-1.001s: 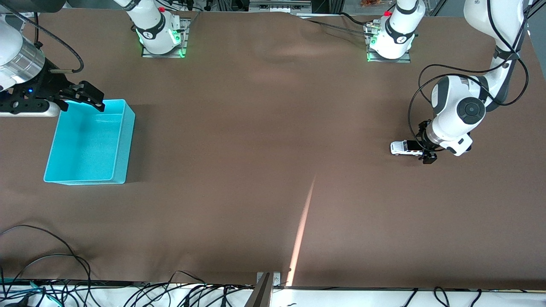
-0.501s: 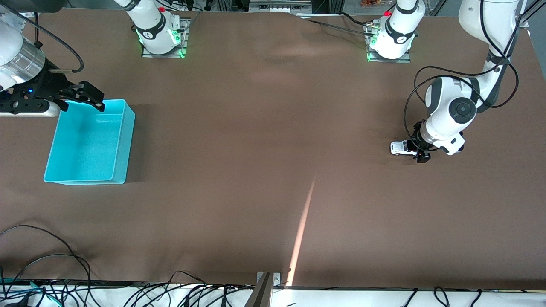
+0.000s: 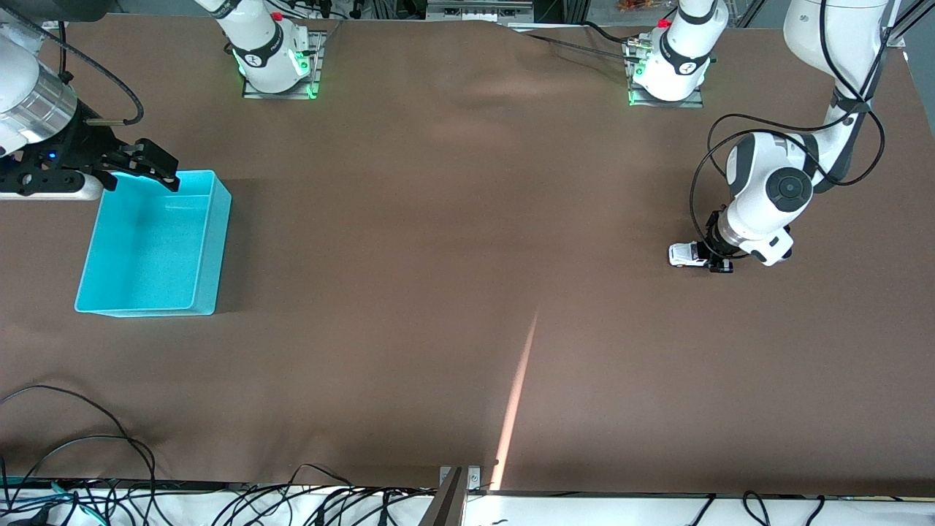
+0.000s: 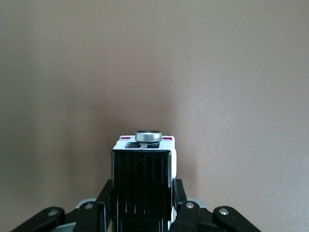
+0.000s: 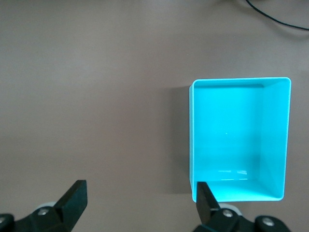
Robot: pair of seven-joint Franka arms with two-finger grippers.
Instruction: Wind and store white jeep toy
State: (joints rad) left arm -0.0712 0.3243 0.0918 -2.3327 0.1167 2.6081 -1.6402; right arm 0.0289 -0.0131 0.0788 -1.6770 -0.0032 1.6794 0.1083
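Front view, left pincer (image 3: 714, 258) clamped on white jeep toy (image 3: 687, 253), right pincer (image 3: 143, 165) wide open, waiting, no legible text.

At the left arm's end of the brown bench (image 3: 438, 219), the left claw (image 3: 719, 257) is clamped on the white jeep toy (image 3: 685, 253), while the waiting right claw (image 3: 150, 166), fingers spread, hangs over the rim of the turquoise bin (image 3: 208, 248).
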